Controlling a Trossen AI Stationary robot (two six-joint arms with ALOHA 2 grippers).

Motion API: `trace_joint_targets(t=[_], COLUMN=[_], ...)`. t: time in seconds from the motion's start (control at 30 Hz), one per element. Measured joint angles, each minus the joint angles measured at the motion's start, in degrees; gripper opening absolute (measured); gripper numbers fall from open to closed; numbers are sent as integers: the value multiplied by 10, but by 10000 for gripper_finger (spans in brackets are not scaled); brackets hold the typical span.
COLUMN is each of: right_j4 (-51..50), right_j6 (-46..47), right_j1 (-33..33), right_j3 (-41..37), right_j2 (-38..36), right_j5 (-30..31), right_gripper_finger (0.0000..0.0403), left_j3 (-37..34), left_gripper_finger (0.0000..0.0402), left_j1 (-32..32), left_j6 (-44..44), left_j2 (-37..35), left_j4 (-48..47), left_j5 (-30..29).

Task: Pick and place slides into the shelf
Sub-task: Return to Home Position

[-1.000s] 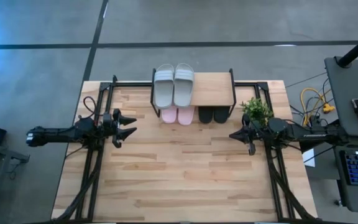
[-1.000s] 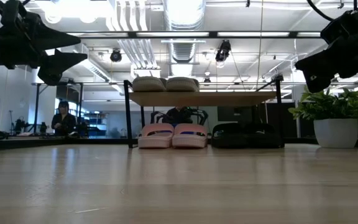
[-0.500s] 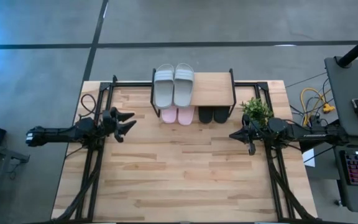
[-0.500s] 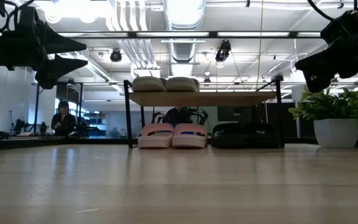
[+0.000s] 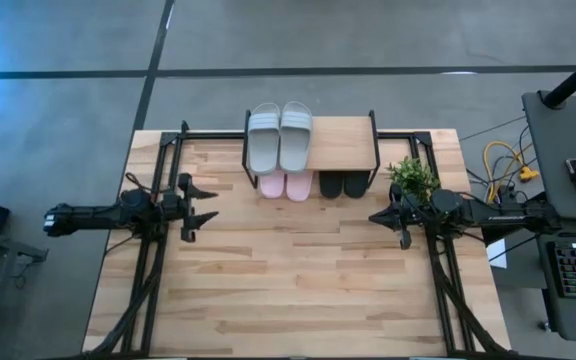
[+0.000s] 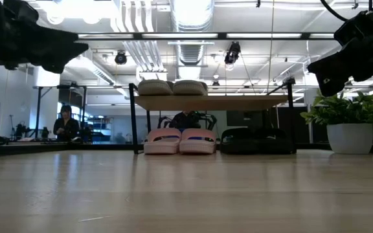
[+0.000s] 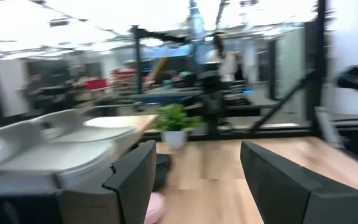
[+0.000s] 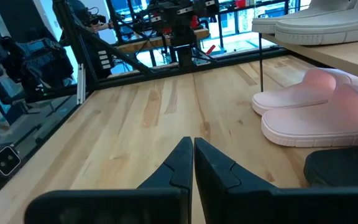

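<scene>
Slides racked on and under shelf, both grippers off to its sides

Shelf (image 5: 343, 145) stands at the far middle of the table (image 5: 298, 290). The grey-green pair (image 5: 280, 137) lies side by side on the left part of its plank top, the two slides touching, and the right part of the plank is bare. Under the plank, the pink pair (image 5: 286, 186) sits below the grey-green pair, with the black pair (image 5: 344, 185) just to its right; all four stand between the shelf's legs.

The left gripper (image 5: 211, 203) hangs above the table, well to the left of the shelf and nearer the front. Its fingers (image 7: 132, 180) are partly open and hold nothing. The right gripper (image 5: 373, 217) hangs to the shelf's right, also nearer the front, pointing toward the table's middle. Its fingers (image 8: 182, 163) are pressed together at the tips and grasp nothing.

A potted plant (image 5: 413, 177) stands just right of the shelf. Beyond the shelf a person (image 6: 64, 123) shows in the room.
</scene>
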Motion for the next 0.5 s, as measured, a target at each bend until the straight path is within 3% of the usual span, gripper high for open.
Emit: trace_joint_targets(t=[0.33,0.5], right_j4=[0,19], right_j6=[-4,-36], right_j1=[0,0], right_j3=[0,0], right_j2=[0,0], right_j5=[0,5], right_gripper_finger=[9,9], left_j3=[0,0], left_gripper_finger=[221,221], left_j1=[0,0], left_j6=[1,-1], left_j2=[0,2], left_j4=[-5,-54], left_j5=[139,169])
